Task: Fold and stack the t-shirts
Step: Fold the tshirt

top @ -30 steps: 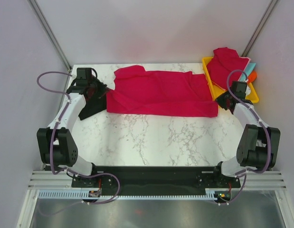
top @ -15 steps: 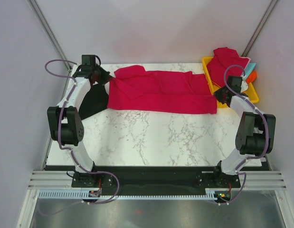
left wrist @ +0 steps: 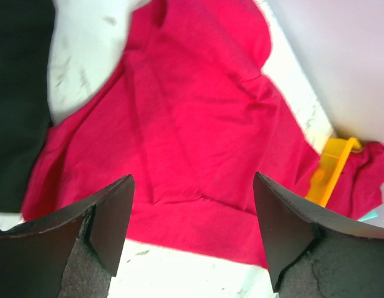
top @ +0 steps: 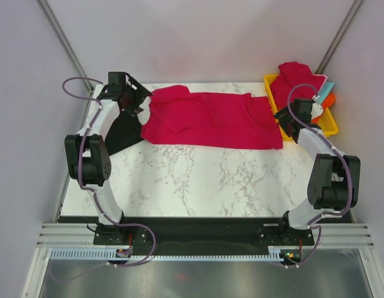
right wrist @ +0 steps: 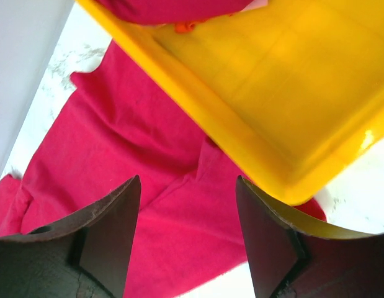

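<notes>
A crimson red t-shirt (top: 210, 121) lies folded into a long band across the back of the table. My left gripper (top: 139, 103) hovers open just off its left end. In the left wrist view the gripper (left wrist: 192, 186) has red cloth (left wrist: 192, 112) below its spread fingers. My right gripper (top: 285, 124) stands open at the shirt's right end, beside the tray. The right wrist view shows the gripper (right wrist: 187, 183) above the shirt (right wrist: 117, 143), gripping nothing. A black t-shirt (top: 120, 133) lies at the left. More red t-shirts (top: 297, 81) are heaped in the tray.
The yellow tray (top: 331, 127) sits at the back right corner, with its rim (right wrist: 241, 143) close over the red shirt's end. Teal (top: 321, 92) and orange (top: 330, 99) cloth peek from it. Grey walls close the back and both sides.
Both grippers carried the shirt's ends toward the back, narrowing the shirt, then opened and let go of it.
</notes>
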